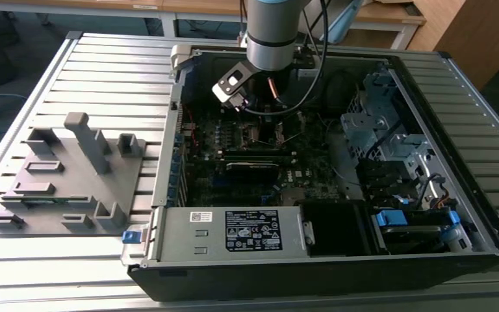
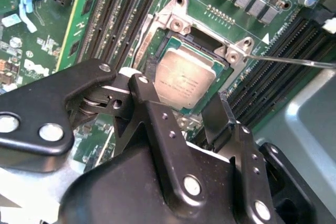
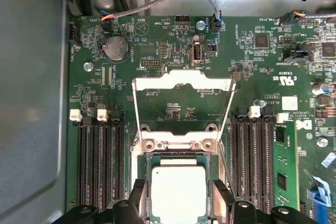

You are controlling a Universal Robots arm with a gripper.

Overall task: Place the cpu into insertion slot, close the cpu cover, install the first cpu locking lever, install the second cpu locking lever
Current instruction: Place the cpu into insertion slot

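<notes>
**Item: cpu at the insertion slot, cover open**

1. End effector (image 2: 184, 97). In the second wrist view its two black fingers (image 2: 152, 106) stand part open on either side of the chip, not clamped on it. Standing clear of the edges leaves the chip's underside free to meet the slot.

2. Cpu (image 3: 178, 190). A flat square with a grey-silver top, lying in the insertion slot. Whether it is fully seated cannot be told.

3. Insertion slot (image 2: 177, 40). A strip of its dark centre shows past the chip's far edge, inside the silvery rim. This is the landmark for every entry below.

4. Cpu cover (image 3: 184, 80). The silvery frame is swung back from the slot on its hinge, and bare board shows through its window. Open like this, it leaves the slot clear for the chip, so closing it is not yet done.

5. Locking lever (image 2: 283, 60). A thin bright rod reaches out from one corner of the slot. It looks unlatched, as it must be for the cover to stay open.

6. Memory slots (image 3: 100, 161). Long black rows flank the slot on two sides.

7. Motherboard (image 3: 157, 45). The green board carries the slot.

8. Computer case (image 1: 470, 84). It lies open on its side around the board, giving the arm access to the slot from above.

9. Worktop (image 1: 102, 71). A slatted surface under the case, well away from the slot.
</notes>
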